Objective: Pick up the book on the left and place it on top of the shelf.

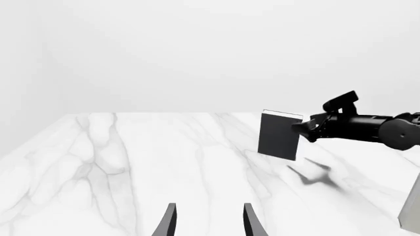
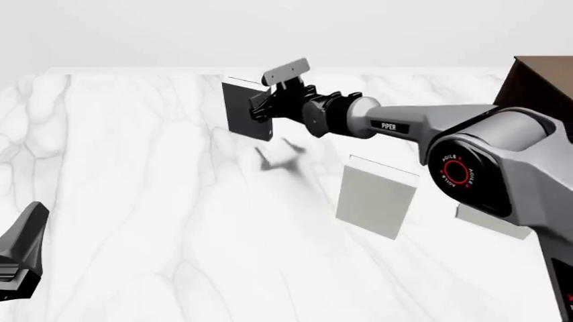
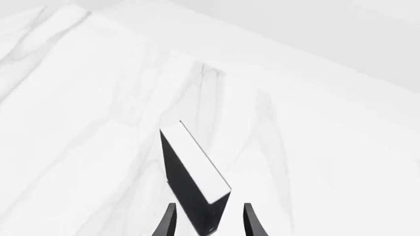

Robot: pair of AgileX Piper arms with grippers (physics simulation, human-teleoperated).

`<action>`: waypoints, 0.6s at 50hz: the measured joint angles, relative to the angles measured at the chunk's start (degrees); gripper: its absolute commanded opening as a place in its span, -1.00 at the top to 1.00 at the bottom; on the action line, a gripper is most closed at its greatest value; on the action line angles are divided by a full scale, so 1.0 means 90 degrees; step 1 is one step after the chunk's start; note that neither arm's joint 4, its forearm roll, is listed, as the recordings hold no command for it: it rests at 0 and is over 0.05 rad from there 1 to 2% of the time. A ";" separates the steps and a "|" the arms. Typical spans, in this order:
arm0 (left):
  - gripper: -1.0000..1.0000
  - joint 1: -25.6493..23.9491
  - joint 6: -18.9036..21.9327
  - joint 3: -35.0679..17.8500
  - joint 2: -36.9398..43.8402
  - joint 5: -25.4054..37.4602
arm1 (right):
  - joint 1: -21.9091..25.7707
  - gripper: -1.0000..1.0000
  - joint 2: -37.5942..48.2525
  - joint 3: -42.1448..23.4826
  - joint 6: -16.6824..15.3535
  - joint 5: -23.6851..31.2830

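The table (image 2: 134,201) carries all items. The book (image 2: 243,109) stands upright toward the far centre-left of the table, raised clear of the surface. The right tool (image 2: 262,106) meets the book's right-hand edge, with the book between its fingers; the right arm extends to it from the right side. A larger book (image 2: 376,194) stands nearer and to the right of the held book, below the arm. A second larger book (image 2: 492,225) lies further right, partly hidden behind the arm's joint. The shelf (image 2: 541,84) stands at the far right edge. The left tool (image 2: 23,251) sits at the near left, well apart from everything else.
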 measured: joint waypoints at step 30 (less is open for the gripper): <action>-1.00 0.0000 0.0000 0.0000 0.0000 0.0000 | 0.0000 -1.00 0.0563 -0.0556 0.0065 0.0136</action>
